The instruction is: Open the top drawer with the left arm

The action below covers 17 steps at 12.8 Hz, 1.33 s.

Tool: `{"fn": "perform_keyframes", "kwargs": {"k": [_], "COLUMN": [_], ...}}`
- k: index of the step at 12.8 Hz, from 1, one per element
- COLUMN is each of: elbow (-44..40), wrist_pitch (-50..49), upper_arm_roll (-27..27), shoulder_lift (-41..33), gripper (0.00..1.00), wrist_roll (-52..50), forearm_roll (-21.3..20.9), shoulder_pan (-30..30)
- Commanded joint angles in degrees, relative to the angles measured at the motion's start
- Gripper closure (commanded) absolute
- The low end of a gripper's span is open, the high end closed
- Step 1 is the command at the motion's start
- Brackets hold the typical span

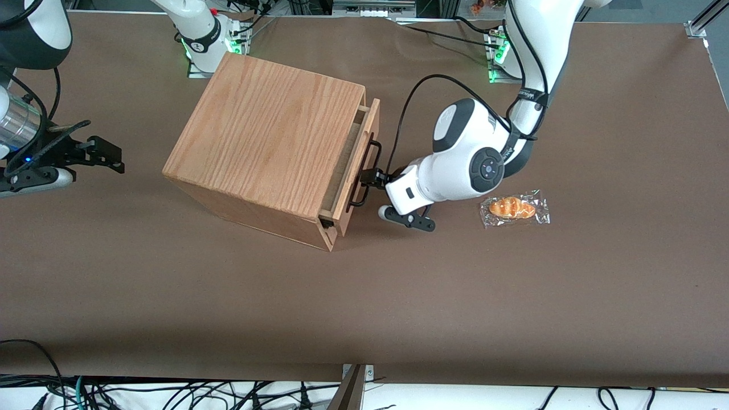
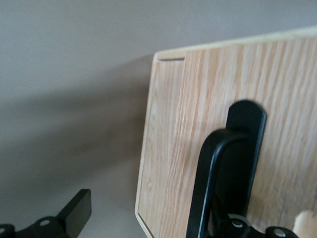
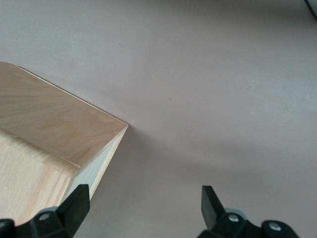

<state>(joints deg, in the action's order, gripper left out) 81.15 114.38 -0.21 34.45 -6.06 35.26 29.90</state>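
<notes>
The top drawer (image 1: 357, 162) stands a small way out of the oak cabinet (image 1: 267, 136), with a dark gap showing along its top. Its black bar handle (image 1: 375, 149) runs across the light-wood front panel (image 2: 198, 124). My left arm (image 1: 467, 162) reaches well above the table in front of the drawer. Its gripper (image 1: 371, 177) is at the handle (image 2: 218, 168), open. One finger (image 2: 75, 212) is off the panel's edge, over the table. The bar hides the other finger, so I cannot tell whether it touches.
A wrapped bread roll (image 1: 514, 208) lies on the brown table (image 1: 364, 307), past the left arm on the working arm's end. The cabinet's corner (image 3: 54, 134) shows in the right wrist view. Cables run along the table's front edge.
</notes>
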Motion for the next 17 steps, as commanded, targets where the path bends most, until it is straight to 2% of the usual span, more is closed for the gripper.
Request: {"fn": "perform_keyframes", "kwargs": {"k": [1, 17], "elbow": [-1.61, -1.7], "wrist_pitch": [-0.38, -0.91], "upper_arm_roll": [0.03, 0.03], "shoulder_lift": [1.06, 0.53], "gripper": [0.0, 0.0], "wrist_roll": [0.96, 0.96], "forearm_roll": [-1.24, -1.42], "shoulder_pan": [-2.3, -8.11]}}
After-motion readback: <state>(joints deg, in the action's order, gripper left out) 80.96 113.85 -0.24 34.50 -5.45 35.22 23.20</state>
